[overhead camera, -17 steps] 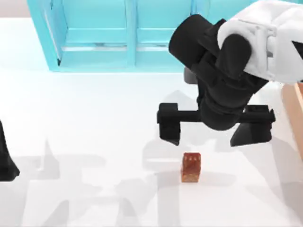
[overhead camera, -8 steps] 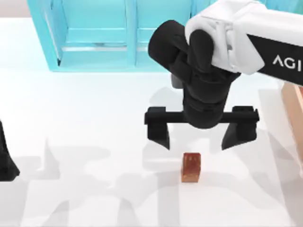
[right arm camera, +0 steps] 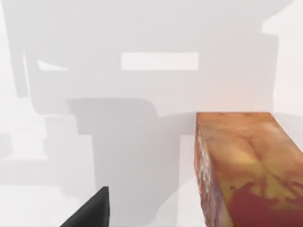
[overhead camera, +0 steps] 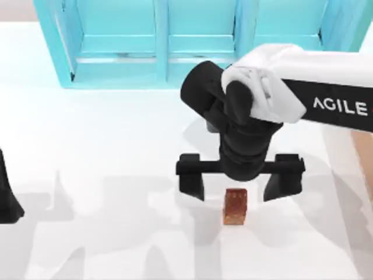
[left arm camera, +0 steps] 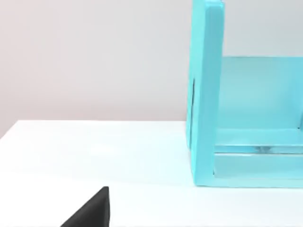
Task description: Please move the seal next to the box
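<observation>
The seal (overhead camera: 235,206) is a small reddish-brown block standing on the white table, right of centre near the front. In the right wrist view the seal (right arm camera: 246,170) looms close, with one dark fingertip (right arm camera: 90,213) off to its side. My right gripper (overhead camera: 236,193) hovers over the seal's far end. It is open, with one finger on each side of the seal and wide gaps between. A tan sliver of the box (overhead camera: 366,160) shows at the table's right edge. My left arm (overhead camera: 7,195) is parked at the left edge.
A big turquoise shelf unit (overhead camera: 157,41) spans the back of the table, and the left wrist view shows the shelf's end (left arm camera: 208,94). Bare white tabletop lies left of and in front of the seal.
My right gripper has come forward and to the left, and down, from behind and right of the seal to straddling it. The seal and the left arm have stayed put.
</observation>
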Motion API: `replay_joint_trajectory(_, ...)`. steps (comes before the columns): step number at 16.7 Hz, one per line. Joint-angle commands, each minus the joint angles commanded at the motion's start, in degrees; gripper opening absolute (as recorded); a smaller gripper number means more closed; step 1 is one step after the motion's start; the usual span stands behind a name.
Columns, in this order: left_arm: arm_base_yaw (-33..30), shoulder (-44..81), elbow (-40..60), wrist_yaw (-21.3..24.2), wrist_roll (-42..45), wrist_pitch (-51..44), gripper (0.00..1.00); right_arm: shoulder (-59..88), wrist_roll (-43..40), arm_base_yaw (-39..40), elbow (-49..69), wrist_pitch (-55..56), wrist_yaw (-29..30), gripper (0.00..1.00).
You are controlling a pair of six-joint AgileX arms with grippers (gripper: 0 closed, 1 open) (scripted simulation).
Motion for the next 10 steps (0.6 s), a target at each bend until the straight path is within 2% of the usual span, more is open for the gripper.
replay_joint_trajectory(4,0.0,0.0,0.0,0.0,0.0,0.0,1.00,2.5,0.2,0.2,-5.6,7.8,0.0,1.00)
replay_joint_trajectory(8,0.0,0.0,0.0,0.0,0.0,0.0,1.00,2.7,0.2,0.2,-6.0,8.2,0.0,1.00)
replay_joint_trajectory(10,0.0,0.0,0.0,0.0,0.0,0.0,1.00,2.7,0.2,0.2,-6.0,8.2,0.0,0.85)
